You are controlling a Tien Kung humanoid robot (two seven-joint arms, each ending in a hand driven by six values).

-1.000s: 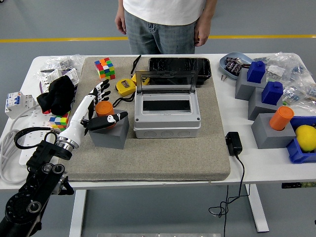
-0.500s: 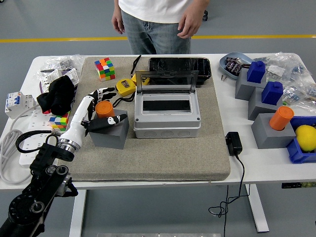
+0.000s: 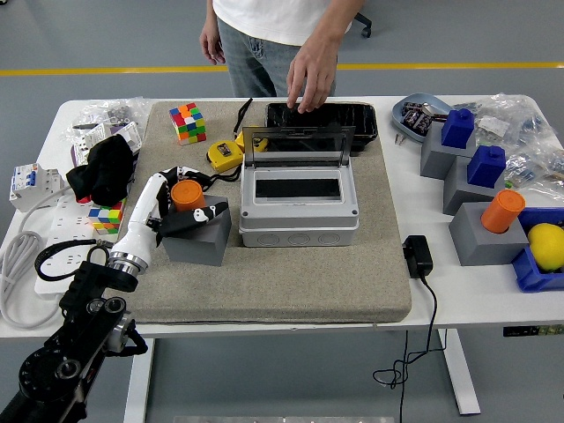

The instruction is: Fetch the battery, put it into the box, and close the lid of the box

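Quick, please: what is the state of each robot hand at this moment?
Left hand: fingers curled around the orange battery on the grey block, not lifted.
Right hand: not in view.

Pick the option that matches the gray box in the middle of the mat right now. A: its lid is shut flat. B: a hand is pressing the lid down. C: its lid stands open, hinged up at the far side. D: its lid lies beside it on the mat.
C: the lid stands up along the far edge of the gray box, leaving the inside open.
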